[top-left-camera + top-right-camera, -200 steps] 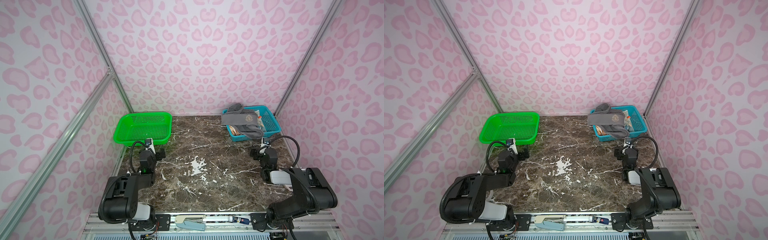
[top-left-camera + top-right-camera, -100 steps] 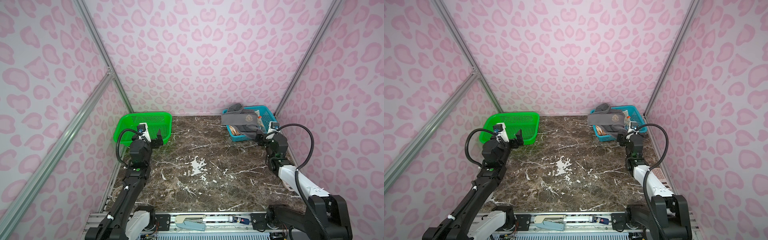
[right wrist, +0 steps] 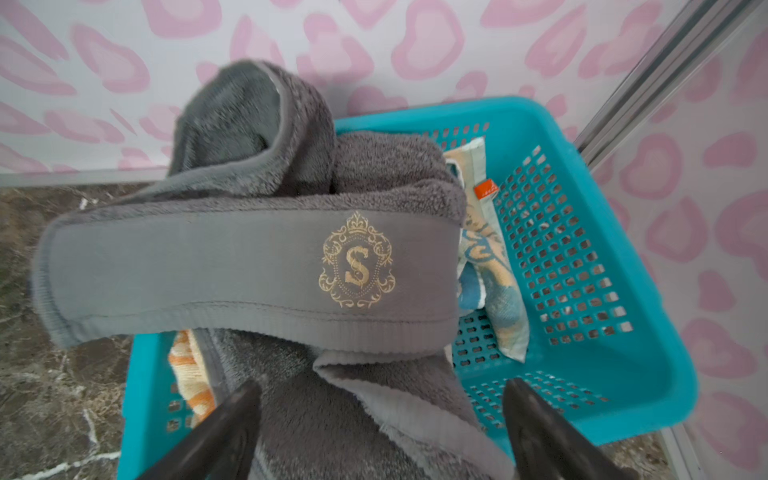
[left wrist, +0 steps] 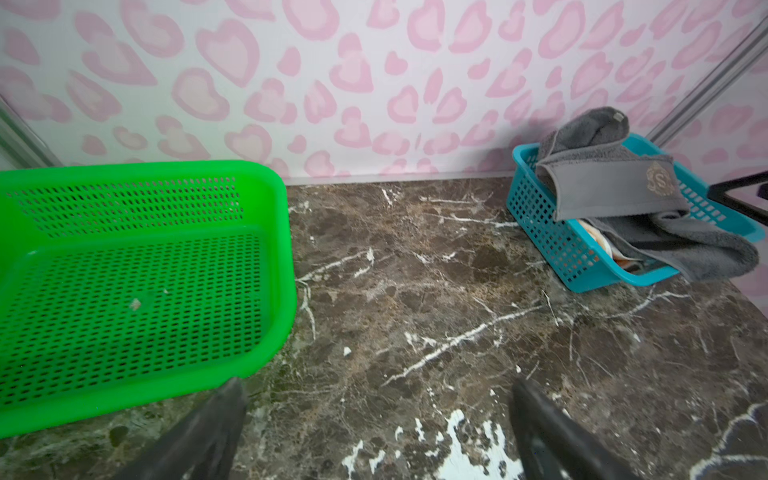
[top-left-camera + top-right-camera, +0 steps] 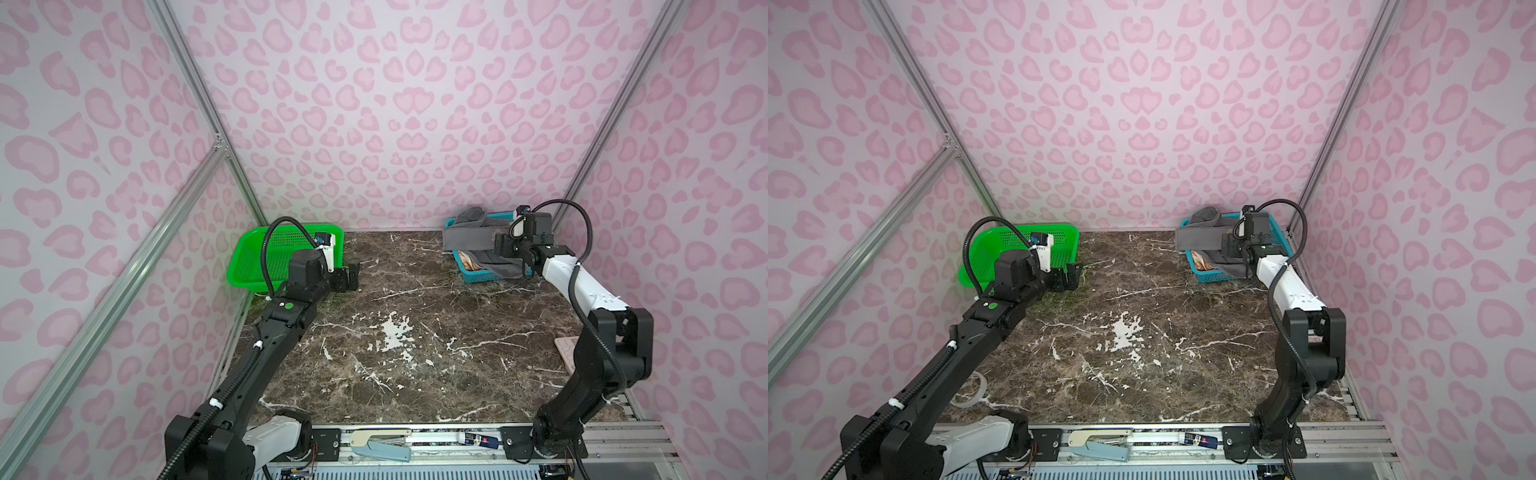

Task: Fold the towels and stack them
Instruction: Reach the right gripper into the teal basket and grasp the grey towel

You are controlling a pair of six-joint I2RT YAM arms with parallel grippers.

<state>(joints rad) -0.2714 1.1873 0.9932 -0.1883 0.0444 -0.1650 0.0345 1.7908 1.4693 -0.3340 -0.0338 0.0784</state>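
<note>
The towels lie heaped in a teal basket (image 5: 473, 276) at the back right. A dark-grey towel (image 3: 249, 266) with a gold crest drapes over its rim in both top views (image 5: 469, 239) (image 5: 1204, 239). Under it a blue towel (image 3: 494, 291) and an orange-cream towel (image 3: 189, 374) peek out. My right gripper (image 3: 382, 388) stands open just over the grey towel, its fingers either side of a fold; whether they touch it I cannot tell. My left gripper (image 4: 378, 386) is open and empty over bare marble, beside the green basket (image 4: 274, 249).
The green basket (image 5: 249, 266) stands at the back left against the wall. A stapler-like tool (image 5: 382, 446) lies on the front rail. A pink pad (image 5: 565, 351) sits by the right arm and a tape roll (image 5: 971, 388) by the left arm. Patterned walls close three sides.
Both arms have stretched out from near the front rail toward the back. The right gripper has reached the teal basket, the left the green basket's corner. Both stay open.
</note>
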